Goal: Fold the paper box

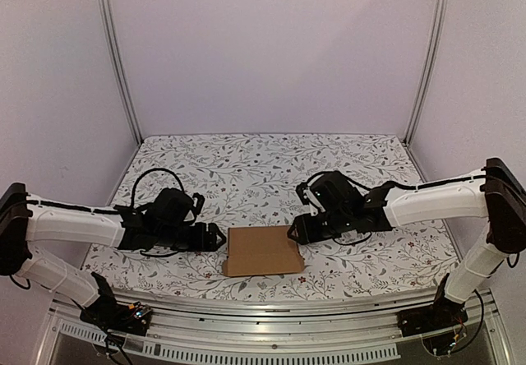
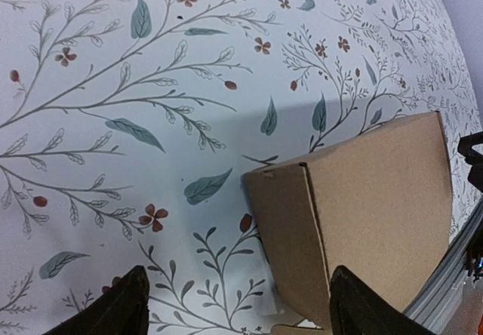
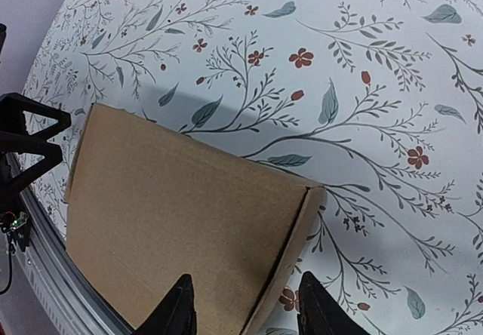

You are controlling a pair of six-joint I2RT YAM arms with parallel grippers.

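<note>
The paper box (image 1: 263, 251) is a not yet fully closed brown carton lying on the flowered table between my two grippers. My left gripper (image 1: 215, 237) sits at the box's left side, open and empty. In the left wrist view the box (image 2: 377, 199) lies ahead to the right, and the left gripper (image 2: 241, 316) has its jaws wide apart around the box's near corner. My right gripper (image 1: 293, 232) is at the box's far right corner, open. In the right wrist view the right gripper (image 3: 245, 312) straddles the side wall of the box (image 3: 173, 207) without gripping it.
The flowered tablecloth (image 1: 263, 168) runs back to the white walls. A metal rail (image 1: 271, 311) runs along the near table edge, just in front of the box. Upright frame posts (image 1: 119, 61) stand at the back corners.
</note>
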